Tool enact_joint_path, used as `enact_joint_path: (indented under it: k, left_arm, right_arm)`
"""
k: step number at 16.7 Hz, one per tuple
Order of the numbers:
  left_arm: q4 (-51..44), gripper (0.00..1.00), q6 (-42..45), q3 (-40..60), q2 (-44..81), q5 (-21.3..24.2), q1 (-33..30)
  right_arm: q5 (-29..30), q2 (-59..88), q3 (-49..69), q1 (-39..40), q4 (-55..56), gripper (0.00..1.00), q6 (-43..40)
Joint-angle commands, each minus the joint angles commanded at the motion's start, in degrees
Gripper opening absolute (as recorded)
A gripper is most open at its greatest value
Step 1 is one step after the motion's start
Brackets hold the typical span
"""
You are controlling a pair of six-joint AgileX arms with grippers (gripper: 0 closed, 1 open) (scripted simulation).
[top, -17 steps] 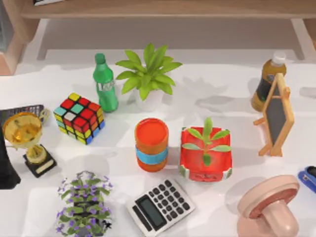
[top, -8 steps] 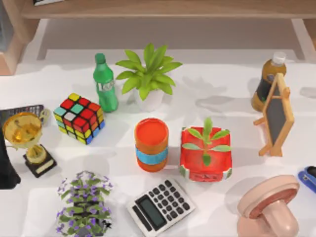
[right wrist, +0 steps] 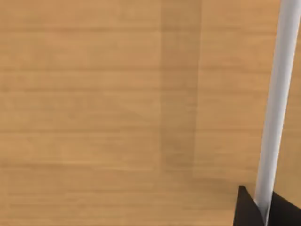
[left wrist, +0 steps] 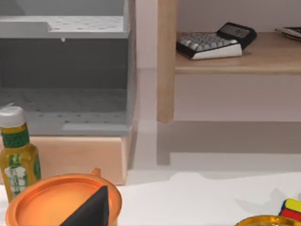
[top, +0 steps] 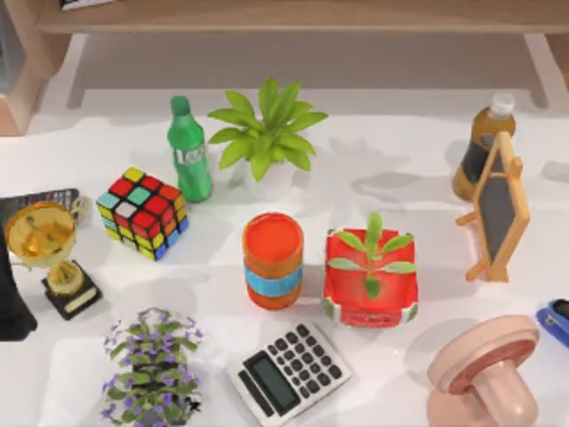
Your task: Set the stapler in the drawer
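The small bright-blue stapler [top: 556, 321] with a dark inset lies at the table's right edge, partly cut off, just right of the pink mushroom-shaped object [top: 484, 374]. In the left wrist view the grey drawer [left wrist: 66, 101] stands open above a wooden base, beyond the table's far left. My left arm [top: 12, 307] is a dark shape parked at the table's left edge, beside the gold trophy [top: 49, 253]; a dark part of my left gripper [left wrist: 90, 210] shows low in its wrist view. A dark part of my right gripper [right wrist: 263, 212] shows over the wooden floor beside a white edge.
Rubik's cube [top: 142, 212], green bottle [top: 189, 149], white-potted plant [top: 267, 142], orange can [top: 273, 260], red planter [top: 370, 276], calculator [top: 290, 372] and purple flowers [top: 151, 366] crowd the table. A small chalkboard [top: 496, 209] and a brown bottle [top: 480, 147] stand at the right. A shelf holds another calculator [left wrist: 214, 41].
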Motion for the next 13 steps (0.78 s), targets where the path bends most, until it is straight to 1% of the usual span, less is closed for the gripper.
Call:
enact_joint_path:
  k: [6,13]
  left_arm:
    - [0.00,1.00,0.00,0.00,0.00,0.00,0.00]
    - [0.00,1.00,0.00,0.00,0.00,0.00,0.00]
  right_arm:
    - [-2.86,-5.39,-12.34,-2.92,6.81,0.00,-0.05]
    - [-3.49,-6.12,-14.32,-3.33,8.04,0.00,0.07]
